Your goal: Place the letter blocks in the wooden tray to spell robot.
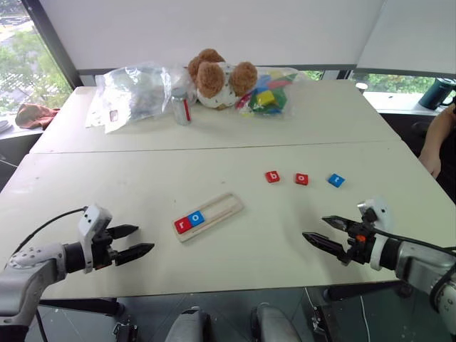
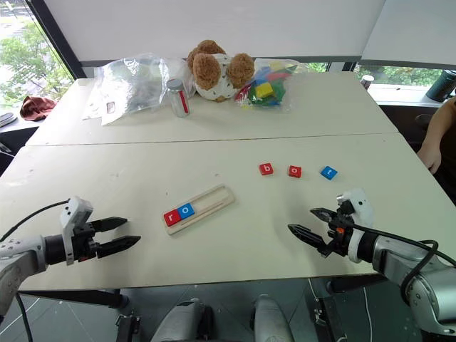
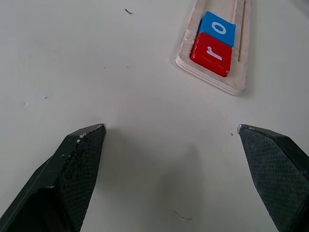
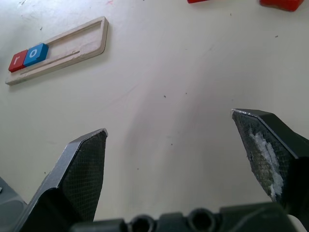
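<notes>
Wooden tray [image 1: 209,216] between both grippers' jaws, well apart; jaws wide open, empty.

A brown teddy bear [image 1: 217,77] sits at the top centre on the white table [image 1: 214,164]. Left of it stand a small clear bottle [image 1: 181,105] and a crumpled clear plastic bag [image 1: 132,92]; right of it lies a bag of coloured toy blocks [image 1: 267,94]. A person's arm [image 1: 438,142] shows at the right edge.

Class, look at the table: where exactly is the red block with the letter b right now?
In the left eye view, the red b block lies loose on the table, right of the wooden tray, leftmost of three tiles, beside the red o block.
</notes>
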